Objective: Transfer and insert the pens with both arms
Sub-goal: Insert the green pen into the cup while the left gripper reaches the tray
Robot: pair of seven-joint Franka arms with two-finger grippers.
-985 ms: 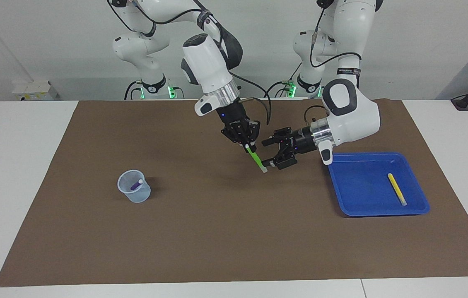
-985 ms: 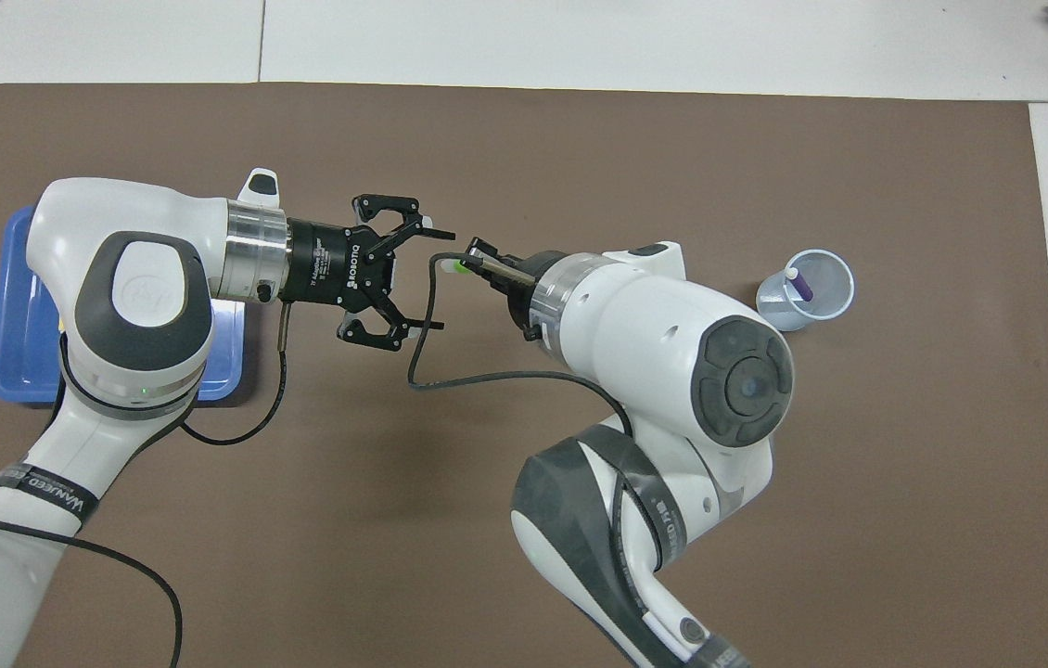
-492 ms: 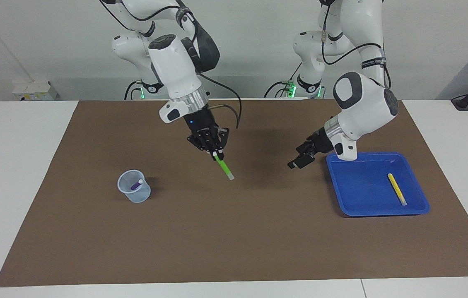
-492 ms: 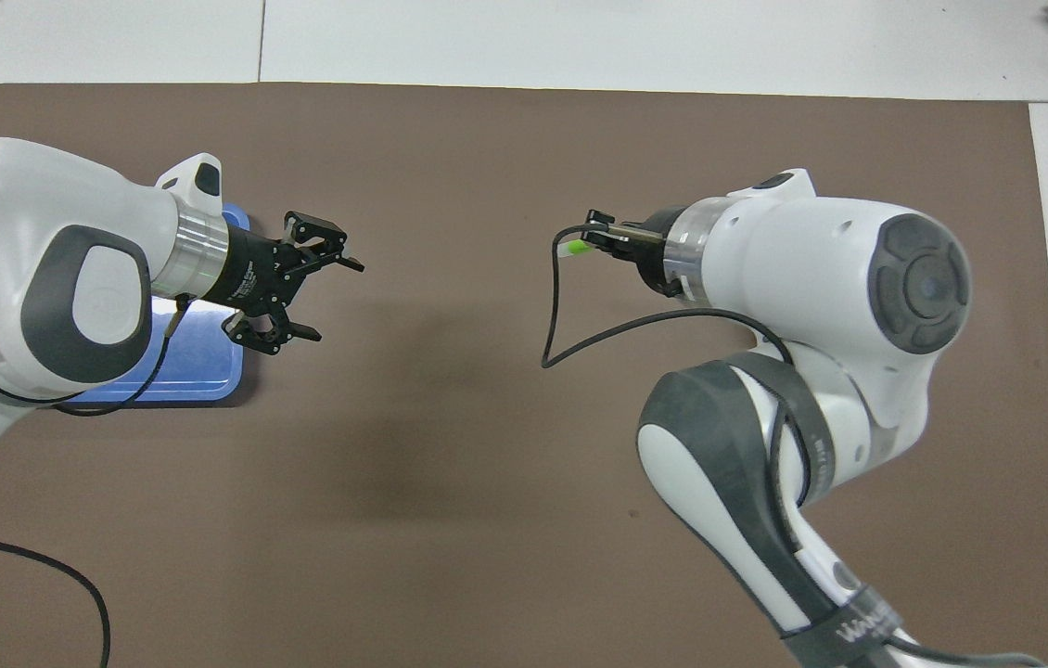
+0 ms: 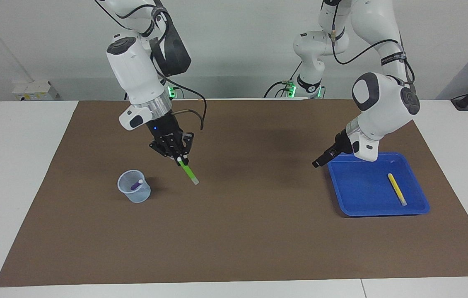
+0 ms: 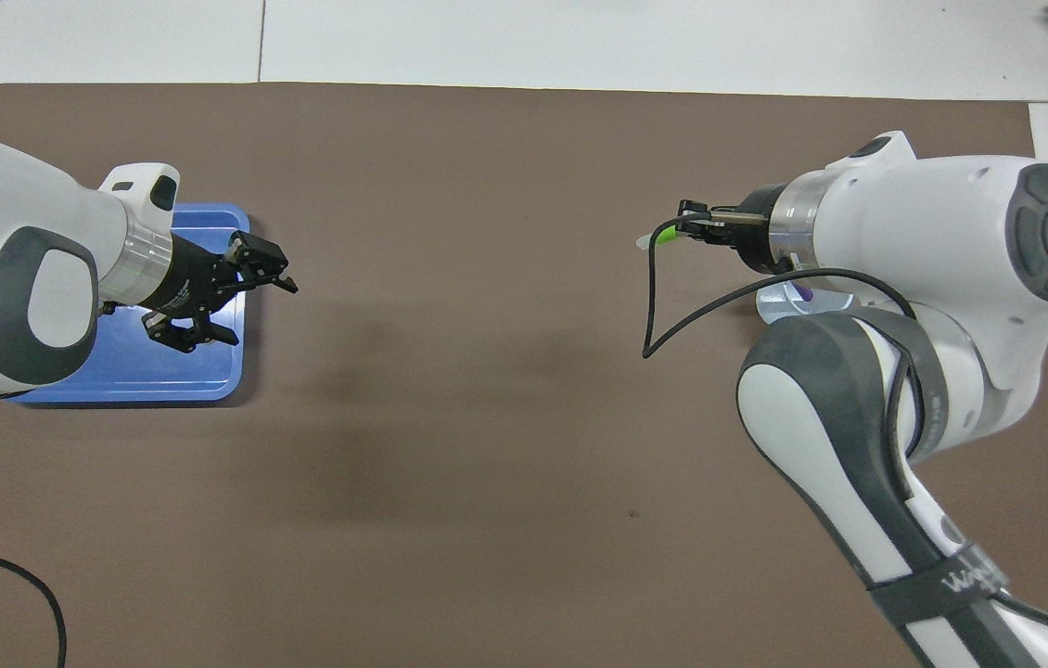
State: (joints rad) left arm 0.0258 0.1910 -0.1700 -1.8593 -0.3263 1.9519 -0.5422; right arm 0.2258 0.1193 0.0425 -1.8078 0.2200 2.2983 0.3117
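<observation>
The right tool (image 5: 178, 158), clamped on the green pen (image 5: 188, 172), hangs beside the cup (image 5: 133, 191), apparently mid-carry. Next: tip it upright over the cup. The left tool (image 6: 241, 299) waits open over the tray (image 5: 343, 198).

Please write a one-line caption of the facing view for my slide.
Right gripper carries the green pen near the cup; left gripper open beside the blue tray.

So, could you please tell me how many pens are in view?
3: the purple pen in the clear cup, the green pen in the shut right gripper near it, the yellow pen in the blue tray.
</observation>
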